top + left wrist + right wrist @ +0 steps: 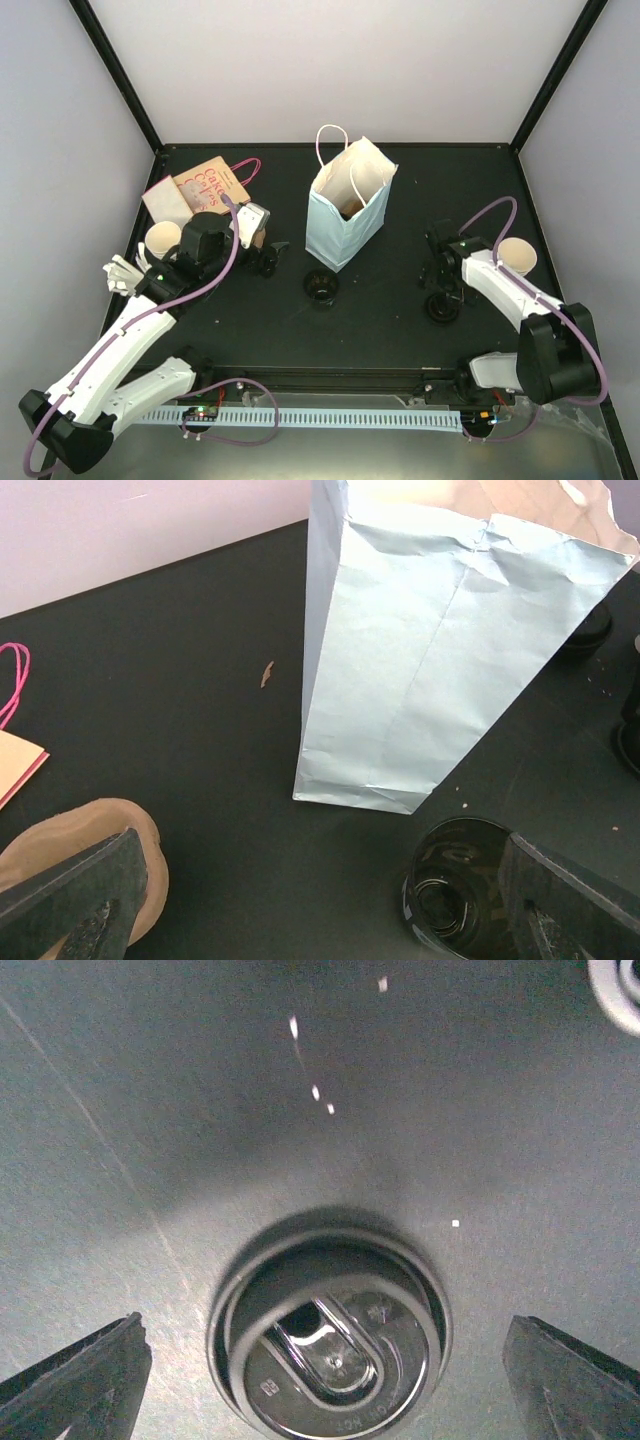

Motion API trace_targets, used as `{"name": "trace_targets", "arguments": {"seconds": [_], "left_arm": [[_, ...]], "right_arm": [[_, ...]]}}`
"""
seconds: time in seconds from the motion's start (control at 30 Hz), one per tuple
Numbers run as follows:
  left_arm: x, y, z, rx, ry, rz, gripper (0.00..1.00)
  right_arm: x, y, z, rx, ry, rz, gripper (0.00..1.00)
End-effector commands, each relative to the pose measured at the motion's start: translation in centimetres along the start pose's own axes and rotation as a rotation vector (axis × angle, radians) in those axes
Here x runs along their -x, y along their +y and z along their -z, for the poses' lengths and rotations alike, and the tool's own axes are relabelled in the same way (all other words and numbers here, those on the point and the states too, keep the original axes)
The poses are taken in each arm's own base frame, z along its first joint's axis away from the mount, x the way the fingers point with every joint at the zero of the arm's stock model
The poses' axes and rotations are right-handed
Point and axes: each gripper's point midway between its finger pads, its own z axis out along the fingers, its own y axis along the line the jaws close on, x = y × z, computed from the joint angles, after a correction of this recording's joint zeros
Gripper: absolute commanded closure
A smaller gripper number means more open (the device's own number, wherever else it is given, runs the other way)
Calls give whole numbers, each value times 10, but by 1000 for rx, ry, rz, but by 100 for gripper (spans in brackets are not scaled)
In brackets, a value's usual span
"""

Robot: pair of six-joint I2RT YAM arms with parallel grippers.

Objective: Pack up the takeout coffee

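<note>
On the near right of the black tabletop (390,330) the right claw (325,1325) hangs low with its jaws wide apart and it grips nothing. A black lid (335,1360) lies flat on the tabletop directly under the gap, between the two fingers, and as far as the wrist view shows it touches neither.

A dark see-through cup stands near the middle, just in front of the blue paper bag (345,215). The left claw (268,257) is to the left of this cup, also wide open and empty. In its wrist view the cup sits just beside one finger, and a brown cardboard piece (100,830) lies under the other – what this piece is I cannot tell.

One paper cup (163,238) stands at the left beside the left arm, and another paper cup (517,254) stands at the right beside the right arm – both upright with the mouth open.

The blue paper bag stands upright in the middle, with its mouth open upward and its white handles raised. At the far left a flat pinkish bag (205,185) with pink handles lies on the tabletop.
</note>
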Motion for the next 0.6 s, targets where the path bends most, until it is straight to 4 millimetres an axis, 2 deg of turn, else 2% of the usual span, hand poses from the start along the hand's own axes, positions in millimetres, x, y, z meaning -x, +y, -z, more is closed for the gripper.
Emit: {"name": "trace_targets", "arguments": {"seconds": [0.0, 0.17, 0.27, 0.47, 0.57], "left_arm": [[6, -5, 1, -25, -25, -16, 1], [5, -5, 0, -28, -22, -15, 1], [4, -5, 0, -27, -22, -16, 1], [3, -4, 0, -21, -18, -16, 1], [3, -3, -1, -19, -16, -17, 1]], "right_arm": [[-16, 2, -6, 48, 38, -61, 4], [-26, 10, -17, 106, 60, -91, 14], [-29, 9, -20, 109, 61, -105, 14], [-35, -6, -24, 42, 59, -110, 12], [-37, -5, -26, 60, 57, -108, 12]]}}
